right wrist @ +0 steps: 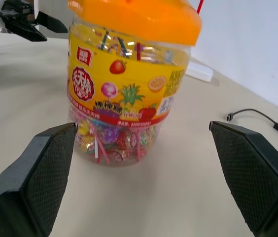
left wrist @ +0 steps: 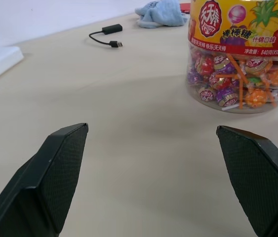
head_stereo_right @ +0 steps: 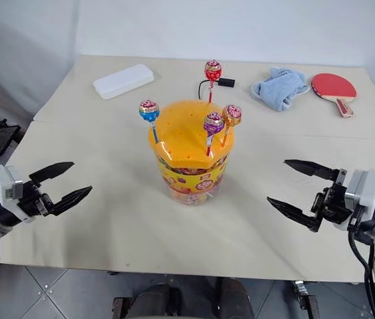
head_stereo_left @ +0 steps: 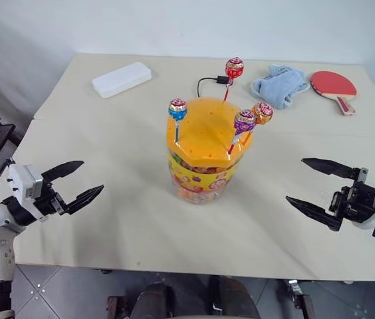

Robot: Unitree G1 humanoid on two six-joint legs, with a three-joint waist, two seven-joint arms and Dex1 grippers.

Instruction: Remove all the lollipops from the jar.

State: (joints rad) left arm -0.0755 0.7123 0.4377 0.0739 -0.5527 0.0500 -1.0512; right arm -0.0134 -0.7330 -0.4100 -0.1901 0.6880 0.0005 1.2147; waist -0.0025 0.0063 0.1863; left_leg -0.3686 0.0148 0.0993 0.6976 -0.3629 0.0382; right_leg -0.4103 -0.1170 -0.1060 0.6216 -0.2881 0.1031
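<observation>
The jar (head_stereo_left: 203, 154) stands mid-frame on the table (head_stereo_left: 127, 219), four lollipops (head_stereo_left: 244, 122) stuck upright in its orange lid (head_stereo_left: 204, 129) — blue at left, red behind, purple and orange at right. The left gripper (head_stereo_left: 81, 182) at lower left and the right gripper (head_stereo_left: 314, 187) at lower right both gape wide, holding nothing — well apart from the jar. A white box (head_stereo_left: 122, 79), cable (head_stereo_left: 209, 81), blue cloth (head_stereo_left: 279, 85) and red paddle (head_stereo_left: 334, 86) lie along the top.
</observation>
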